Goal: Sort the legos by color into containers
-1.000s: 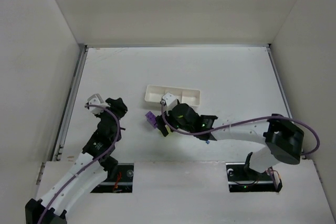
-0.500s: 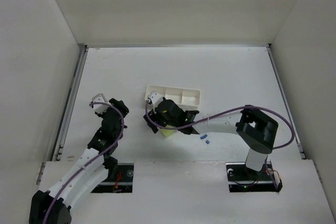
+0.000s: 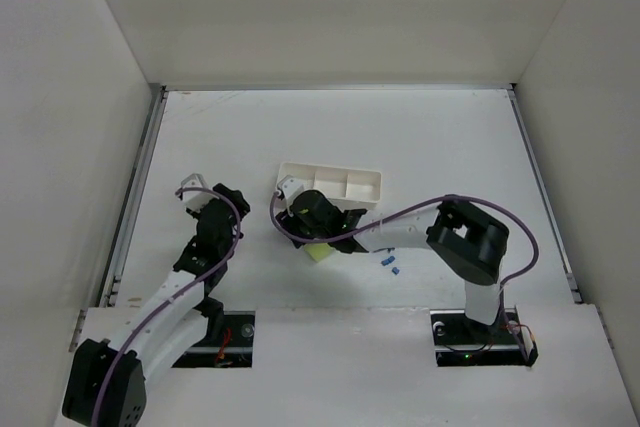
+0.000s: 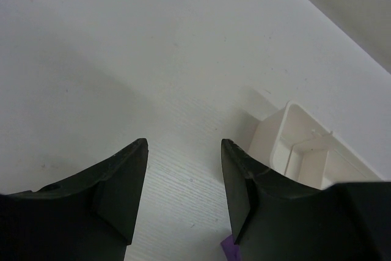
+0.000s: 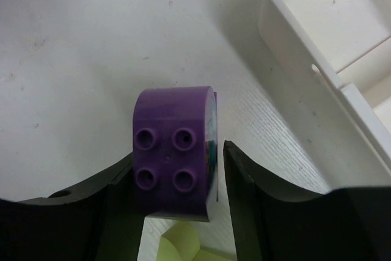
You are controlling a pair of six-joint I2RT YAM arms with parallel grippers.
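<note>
Right gripper [image 5: 179,160], pinching the purple brick [image 5: 174,114], is still low beside the tray [image 5: 293,35], lift likely next; left gripper [image 4: 183,151] hangs spread, empty.

White arms [image 3: 150,312] with black joints, looping purple cables [image 3: 400,215], matte black wedge fingers [image 4: 116,194]

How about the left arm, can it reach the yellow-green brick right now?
Probably not safely. The right gripper, shut on the purple brick, lies between the open left gripper and the yellow-green brick, so a collision seems likely.
</note>
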